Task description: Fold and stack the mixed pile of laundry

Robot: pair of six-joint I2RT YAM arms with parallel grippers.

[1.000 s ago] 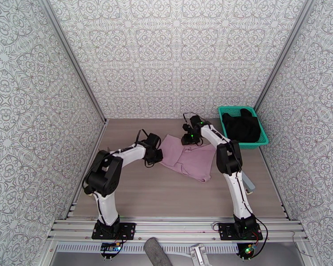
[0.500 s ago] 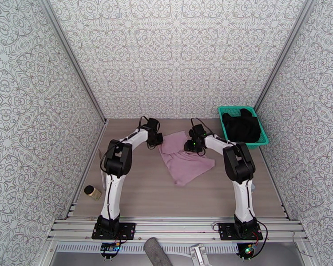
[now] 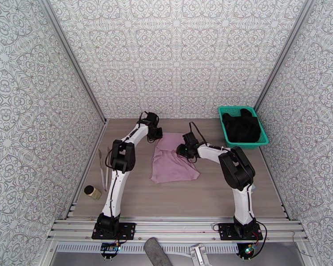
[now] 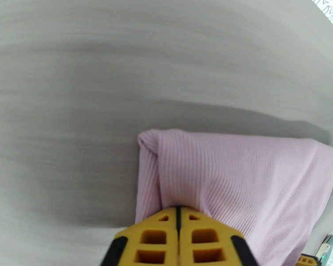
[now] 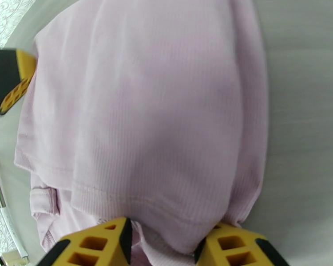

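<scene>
The dusty pink shirt (image 3: pixel 172 161) lies spread on the table's middle, its far edge running from my left gripper to a free corner. My left gripper (image 3: pixel 154 133) is at the shirt's far left corner; in the left wrist view its yellow fingers (image 4: pixel 197 238) are pressed together on the ribbed pink cloth (image 4: pixel 237 178). My right gripper (image 3: pixel 187 149) is partway down the right edge. The right wrist view has its fingertips (image 5: pixel 100 244) apart, with a thick fold of the shirt's hem (image 5: pixel 166 129) bunched between them. The black garment (image 3: pixel 241 126) sits heaped in the teal basket.
The teal mesh basket (image 3: pixel 263 141) stands at the back right against the wall. Metal tongs (image 3: pixel 103 167) and a small round jar (image 3: pixel 92 192) lie along the left edge. Patterned walls close in on three sides.
Both grippers have dragged the pink shirt leftward and pulled it flatter. The left arm reached farther back. The right gripper swung left and nearer.
</scene>
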